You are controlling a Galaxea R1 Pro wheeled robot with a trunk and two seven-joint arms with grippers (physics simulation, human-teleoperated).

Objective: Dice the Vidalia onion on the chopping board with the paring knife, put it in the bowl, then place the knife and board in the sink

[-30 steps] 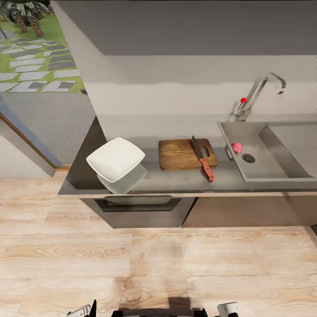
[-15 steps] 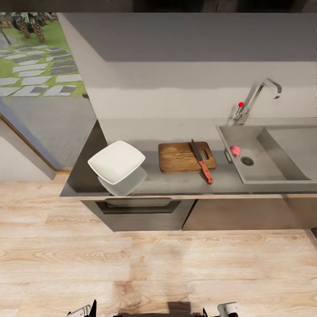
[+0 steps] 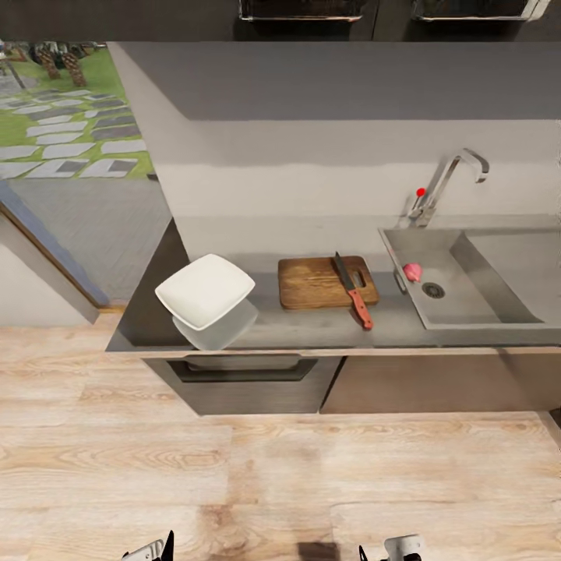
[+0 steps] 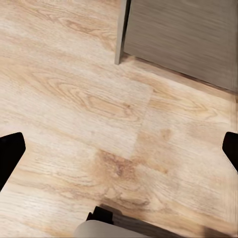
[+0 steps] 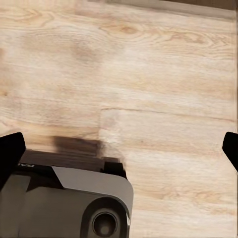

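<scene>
On countertop (image 3: pixel 312 331), chopping board (image 3: pixel 315 283), paring knife (image 3: pixel 352 290), unlabelled

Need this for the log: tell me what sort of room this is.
A kitchen, most likely: a steel sink with a faucet, a chopping board and knife on a grey countertop.

Even, bright light; soft render blur; glossy countertop (image 3: pixel 312 323) reflections.

I see a glossy white bowl (image 3: pixel 205 290) on the smooth reflective grey countertop (image 3: pixel 327 326), wooden chopping board (image 3: pixel 318 282), brushed steel sink (image 3: pixel 467 273), chrome faucet (image 3: pixel 448 181), matt wood-plank floor (image 3: pixel 280 467).
</scene>
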